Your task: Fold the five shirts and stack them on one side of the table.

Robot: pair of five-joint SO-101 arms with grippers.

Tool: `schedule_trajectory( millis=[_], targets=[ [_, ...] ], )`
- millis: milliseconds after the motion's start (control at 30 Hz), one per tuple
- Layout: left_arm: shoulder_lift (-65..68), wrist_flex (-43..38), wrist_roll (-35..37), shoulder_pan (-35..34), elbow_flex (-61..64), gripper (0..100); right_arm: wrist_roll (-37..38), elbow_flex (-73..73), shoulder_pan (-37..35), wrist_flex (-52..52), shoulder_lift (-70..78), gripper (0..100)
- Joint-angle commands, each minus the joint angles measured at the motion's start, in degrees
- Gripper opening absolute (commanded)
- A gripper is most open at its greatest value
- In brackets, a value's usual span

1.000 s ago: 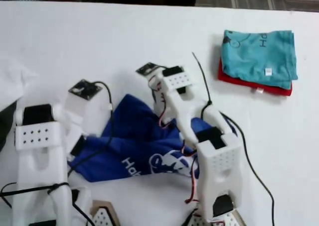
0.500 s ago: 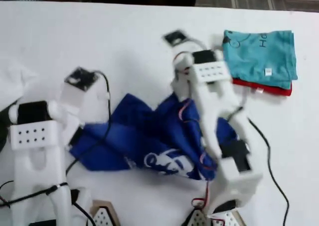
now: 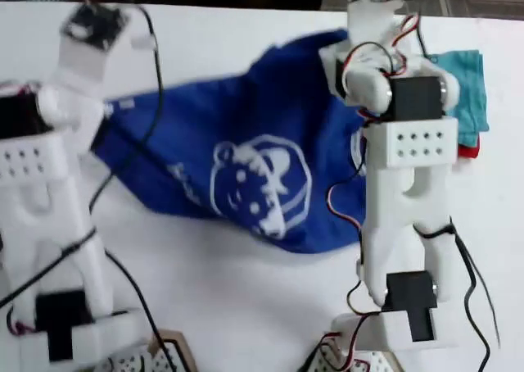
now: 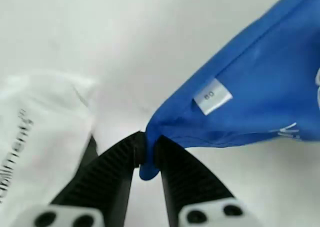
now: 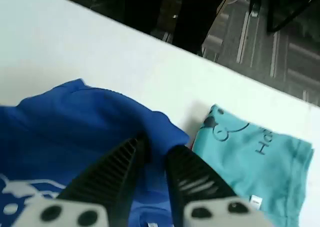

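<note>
Blue shirt [image 3: 246,167] stretched out over the table [image 3: 246,306], printed side up, held at both ends. Left arm [image 3: 45,167]: jaws closed tight on the blue shirt's corner, close to its white size tag [image 4: 212,95]. Right arm [image 3: 407,192]: jaws pinching the blue shirt's opposite edge. Folded teal shirt [image 5: 250,147] sits on a folded red shirt [image 3: 467,149], just beside the blue shirt's right-arm end. White cloth [image 4: 40,122] near the blue shirt's left-arm corner.
</note>
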Motion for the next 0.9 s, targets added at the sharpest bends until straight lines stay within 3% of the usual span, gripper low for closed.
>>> schedule_trajectory(
  millis=[0, 200, 500, 867],
  targets=[
    [0.09, 1.23, 0.97, 1.32, -7.6, 2, -0.44, -8.35, 0.22, 6.64, -3.82, 1.9],
    [-5.98, 1.23, 0.88, 1.85, 1.01, 2, -0.18, -15.38, 0.48, 14.81, -3.91, 1.9],
    [-17.85, 0.7, 0.79, 1.58, 1.27, 2, -0.44, -28.57, 0.66, 15.25, -3.91, 1.9],
    [-31.03, -7.21, 0.88, 1.49, 1.27, 2, -0.18, -46.15, 0.66, 15.78, -3.91, 1.9]
  ],
)
